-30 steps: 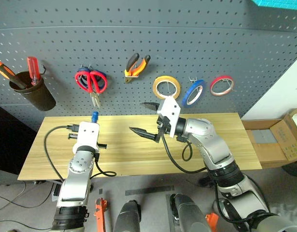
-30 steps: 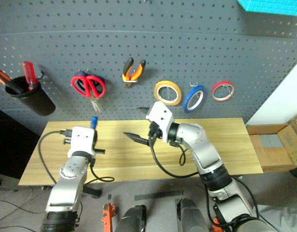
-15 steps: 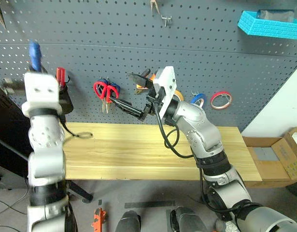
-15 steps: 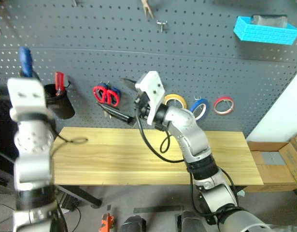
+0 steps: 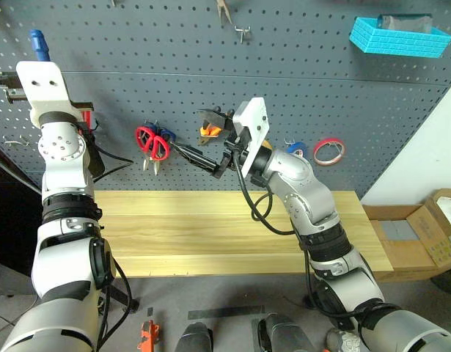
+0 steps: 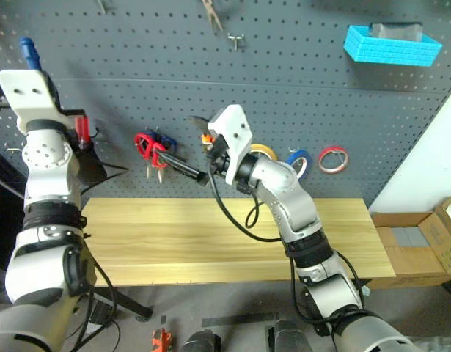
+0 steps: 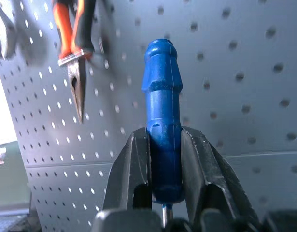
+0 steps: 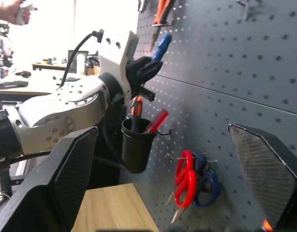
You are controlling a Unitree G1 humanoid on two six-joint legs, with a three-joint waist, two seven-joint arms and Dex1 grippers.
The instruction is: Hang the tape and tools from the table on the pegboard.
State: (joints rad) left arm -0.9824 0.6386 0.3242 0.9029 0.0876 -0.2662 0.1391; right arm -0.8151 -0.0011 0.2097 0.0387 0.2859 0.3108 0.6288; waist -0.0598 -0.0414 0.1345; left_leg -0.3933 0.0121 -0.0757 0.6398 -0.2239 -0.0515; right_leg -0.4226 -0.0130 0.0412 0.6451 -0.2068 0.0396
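Left gripper [image 7: 163, 159] clamps the blue-handled screwdriver [image 7: 162, 121] up against the pegboard [image 5: 298, 88], right gripper [image 8: 162, 188] spread wide and empty, black cup [image 8: 137, 147] below holding orange and red screwdrivers [image 8: 147, 118]

The tabletop [image 5: 210, 235] is a long rectangle of light yellow wood planks, its far edge running along the foot of the pegboard [image 5: 298, 81]. As far as the head views show, its planks lie bare, though the left arm hides the left end and the right arm crosses the right part from far edge to near edge.
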